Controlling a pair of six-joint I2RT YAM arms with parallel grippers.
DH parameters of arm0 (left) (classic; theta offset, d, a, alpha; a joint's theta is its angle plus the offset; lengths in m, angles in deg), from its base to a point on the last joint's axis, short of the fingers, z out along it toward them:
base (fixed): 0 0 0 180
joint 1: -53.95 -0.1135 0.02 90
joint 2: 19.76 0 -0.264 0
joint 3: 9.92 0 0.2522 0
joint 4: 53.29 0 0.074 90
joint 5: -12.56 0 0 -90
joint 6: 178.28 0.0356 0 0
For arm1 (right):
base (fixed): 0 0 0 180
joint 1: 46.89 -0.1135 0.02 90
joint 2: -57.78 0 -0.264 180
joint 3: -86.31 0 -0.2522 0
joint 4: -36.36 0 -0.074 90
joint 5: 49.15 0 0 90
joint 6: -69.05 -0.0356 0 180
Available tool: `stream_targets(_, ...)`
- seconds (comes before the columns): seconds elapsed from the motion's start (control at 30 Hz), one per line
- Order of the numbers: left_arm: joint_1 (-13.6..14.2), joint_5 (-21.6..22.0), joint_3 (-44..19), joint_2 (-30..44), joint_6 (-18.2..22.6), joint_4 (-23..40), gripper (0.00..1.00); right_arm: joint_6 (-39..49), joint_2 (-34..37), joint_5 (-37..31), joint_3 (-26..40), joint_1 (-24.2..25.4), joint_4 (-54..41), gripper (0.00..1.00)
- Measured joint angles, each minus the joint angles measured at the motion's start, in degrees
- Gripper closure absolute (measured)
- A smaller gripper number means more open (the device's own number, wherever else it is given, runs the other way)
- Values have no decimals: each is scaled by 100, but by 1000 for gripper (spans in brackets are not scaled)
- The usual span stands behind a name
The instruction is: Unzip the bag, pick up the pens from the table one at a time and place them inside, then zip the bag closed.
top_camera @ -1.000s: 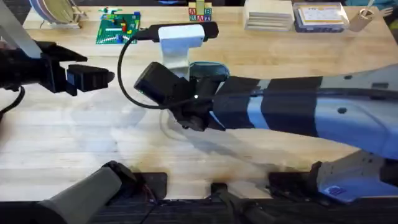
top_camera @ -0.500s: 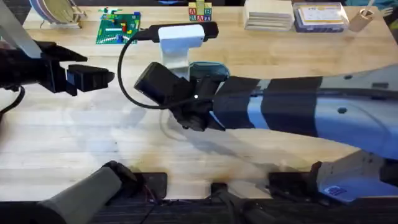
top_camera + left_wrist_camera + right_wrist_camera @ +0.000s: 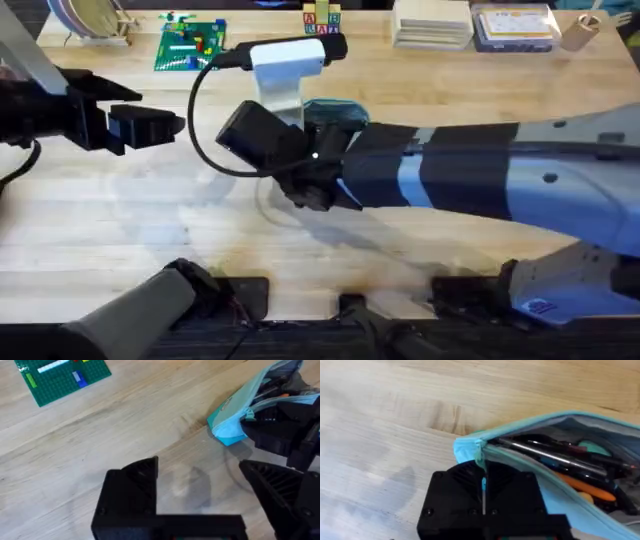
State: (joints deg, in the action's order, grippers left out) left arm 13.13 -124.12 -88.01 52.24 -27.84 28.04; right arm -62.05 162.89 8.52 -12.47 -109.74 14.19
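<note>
The light blue bag (image 3: 555,430) lies on the wooden table (image 3: 120,220) with its zipper open. Inside it I see an orange pen (image 3: 585,487) and a dark pen (image 3: 545,452) among others. My right gripper (image 3: 483,495) is at the bag's end, shut on the small teal zipper pull (image 3: 483,483). From above, the right arm covers most of the bag (image 3: 335,110). My left gripper (image 3: 150,125) hovers open and holds nothing, well to the left of the bag (image 3: 230,420).
A green baseplate (image 3: 190,45) lies at the back left. A white camera mount with a looping black cable sits on my right arm's wrist. Small wooden blocks (image 3: 320,20) and two boxes (image 3: 430,25) line the far edge.
</note>
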Motion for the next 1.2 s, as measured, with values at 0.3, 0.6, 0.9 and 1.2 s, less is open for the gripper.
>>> stream_targets(0.3,0,0,0,-1,0,15,7,643,-256,7,0,-2,-62,969)
stream_targets(0.6,0,0,0,-1,0,15,7,856,-777,46,0,-31,-103,969)
stream_targets(0.9,0,-3,0,37,2,83,7,858,-777,46,0,-35,-243,969)
stream_targets(1.2,0,-371,0,822,783,673,7,858,-777,44,0,-35,-245,969)
